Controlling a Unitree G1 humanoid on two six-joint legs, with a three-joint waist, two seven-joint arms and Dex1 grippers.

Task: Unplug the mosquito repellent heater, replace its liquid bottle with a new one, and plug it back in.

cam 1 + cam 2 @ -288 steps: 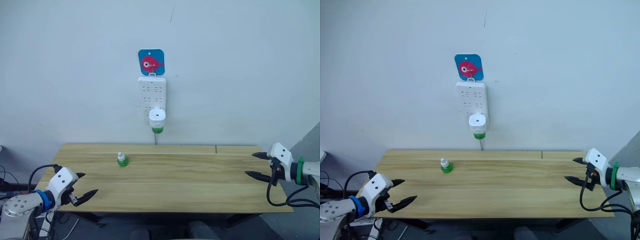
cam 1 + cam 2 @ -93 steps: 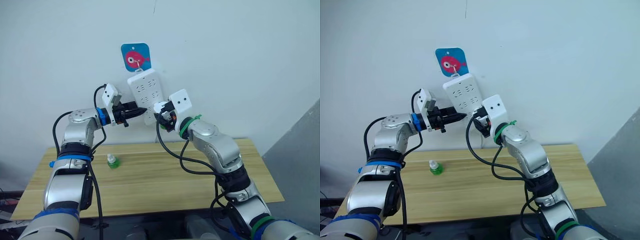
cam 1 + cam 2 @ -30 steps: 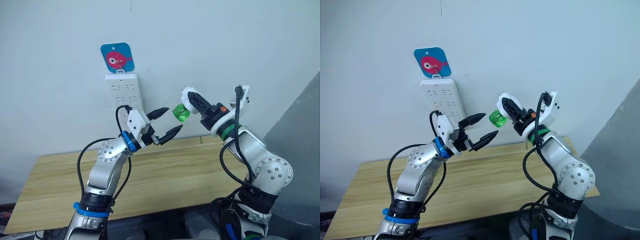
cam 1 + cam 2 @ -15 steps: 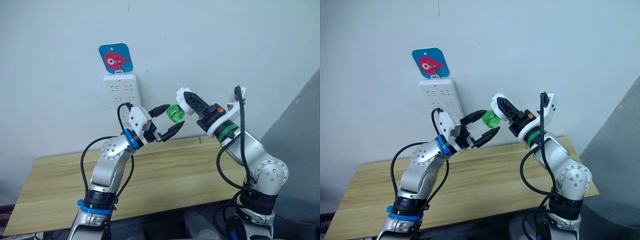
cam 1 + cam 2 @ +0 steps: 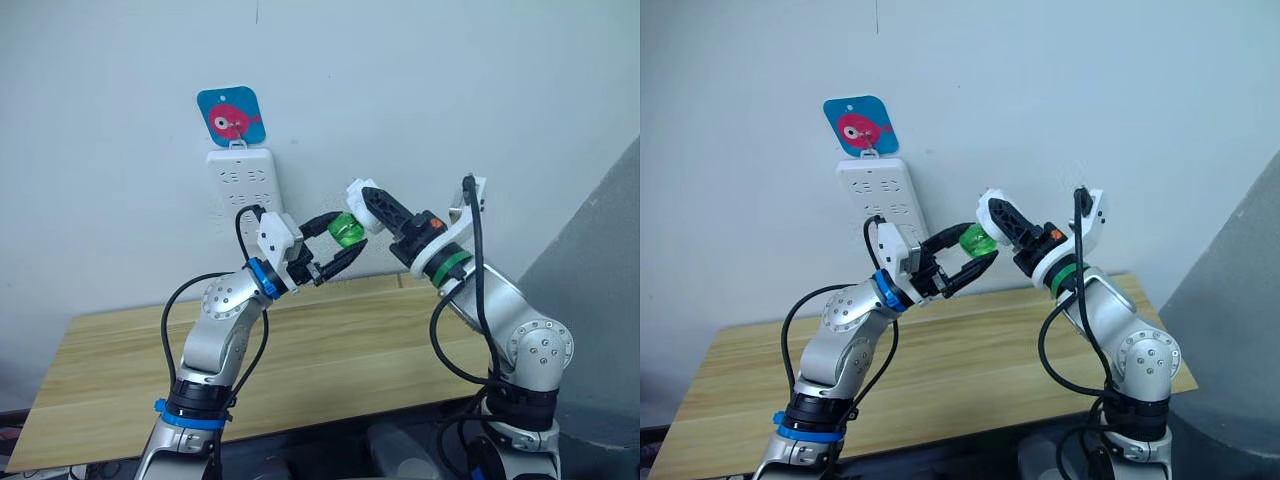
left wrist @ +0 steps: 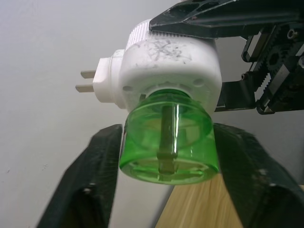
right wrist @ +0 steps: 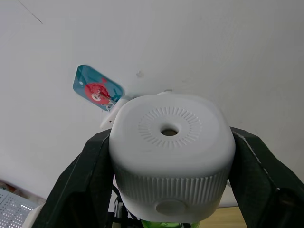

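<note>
Heater: the mosquito repellent heater (image 7: 172,144) is unplugged and held in mid-air in front of the wall, above the far edge of the wooden table (image 5: 330,350).
Right gripper: the right gripper (image 5: 372,208) is clenched on the heater, one black finger (image 7: 80,190) pressed flat to each side of its white body.
Left gripper: the left gripper (image 5: 335,244) is spread, its two fingers straddling the green bottle (image 6: 168,142); the wrist view shows the one at 9 o'clock touching or nearly touching the bottle and a thin gap at 3 o'clock, so no firm grip can be confirmed.
Heater relative to left gripper: seen from the head, the heater sits at about 2 o'clock from the left fingertips, with the bottle between it and them.
Heater shape: rounded white plastic block, smooth and scuffed with fine grey scratches, ribbed band around its edge, a round hole ringed by radial grooves on the top face.
Prongs: two flat metal prongs (image 6: 87,81) stick out from a stepped white collar on one side.
Bottle: translucent green plastic, squat and round, glossy, with a dark wick running down its centre; its neck is seated in the heater's underside.
Power strip: the tall white power strip (image 5: 243,188) hangs on the wall at about 10 o'clock from the heater, under a blue tag with a pink fish (image 5: 231,116).
</note>
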